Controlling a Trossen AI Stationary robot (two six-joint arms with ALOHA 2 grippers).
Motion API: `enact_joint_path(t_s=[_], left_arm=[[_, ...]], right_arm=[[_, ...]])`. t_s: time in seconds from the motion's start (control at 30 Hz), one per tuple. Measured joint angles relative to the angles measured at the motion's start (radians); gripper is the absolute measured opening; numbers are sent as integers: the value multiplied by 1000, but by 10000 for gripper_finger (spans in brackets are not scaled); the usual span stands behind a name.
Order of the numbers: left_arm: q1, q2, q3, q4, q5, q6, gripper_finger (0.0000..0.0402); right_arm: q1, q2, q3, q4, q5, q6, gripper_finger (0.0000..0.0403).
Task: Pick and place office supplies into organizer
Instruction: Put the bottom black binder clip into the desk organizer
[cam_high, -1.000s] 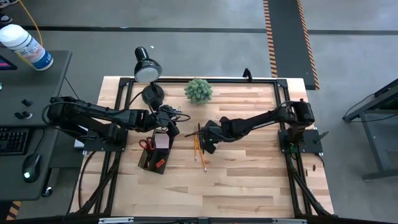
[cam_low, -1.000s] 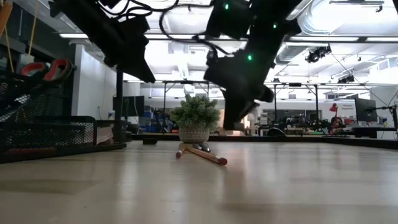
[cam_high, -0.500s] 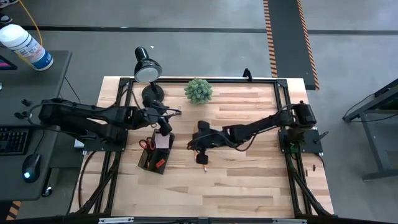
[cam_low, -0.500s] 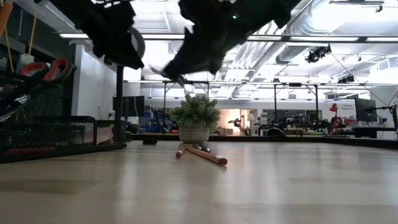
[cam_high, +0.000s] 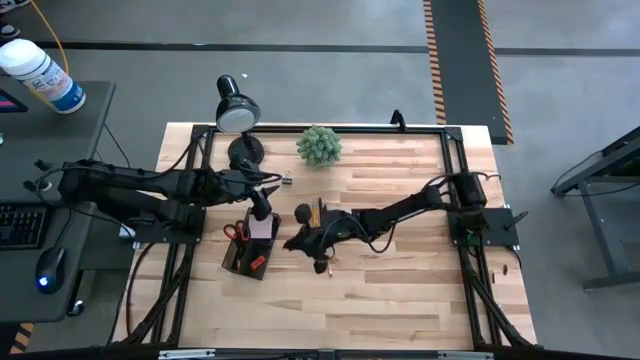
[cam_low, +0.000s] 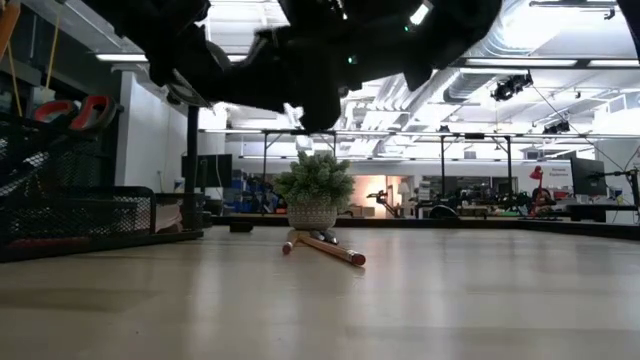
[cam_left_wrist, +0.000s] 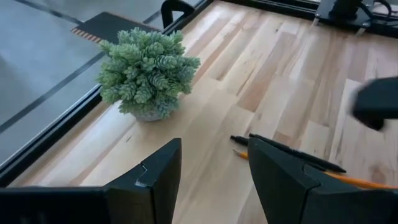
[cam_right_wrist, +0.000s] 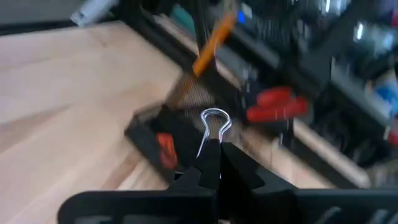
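The black mesh organizer (cam_high: 248, 255) stands at the table's left middle, with red-handled scissors (cam_high: 236, 232) and a pale pink pad (cam_high: 262, 227) in it. In the right wrist view the organizer (cam_right_wrist: 180, 134) holds an orange pencil (cam_right_wrist: 213, 38). My right gripper (cam_high: 297, 240) hovers just right of the organizer, shut on a small binder clip (cam_right_wrist: 214, 127). My left gripper (cam_high: 262, 203) is open and empty above the organizer's far end. Pencils (cam_low: 325, 247) and a dark pen (cam_left_wrist: 292, 155) lie flat on the table under my right arm. My right gripper pinches the binder clip between its two fingers (cam_right_wrist: 233, 165). The clip's silver wire handle (cam_right_wrist: 216, 118) sticks out forward past the fingertips, while its black body is hidden between them. The clip is lifted clear of the table.
A green spiky plant (cam_high: 319, 146) and a black desk lamp (cam_high: 238, 112) stand at the table's far edge. Black frame rails run along the table's sides. Bare wood lies toward the near edge and the right.
My right gripper has moved from over the pencils toward the table's left, to just beside the organizer, carrying the clip above the table. My left gripper has drawn back a little toward the left.
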Motion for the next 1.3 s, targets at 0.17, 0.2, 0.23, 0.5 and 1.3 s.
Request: enact_joint_path(t_s=[0.17,0.2,0.23,0.5,1.3], left_arm=[[0,0,0,6,0,-8,172],[0,0,0,7,0,-8,172],[0,0,0,12,0,-8,172],[0,1,0,18,21,-18,172],[0,1,0,-15,101,8,172]], right_arm=[[19,55,27,70,-28,-146,0],[21,67,45,63,-28,-162,0],[23,77,67,51,-30,-178,0],[8,171,270,-113,-145,-228,0],[30,436,635,-335,-1,-635,0]])
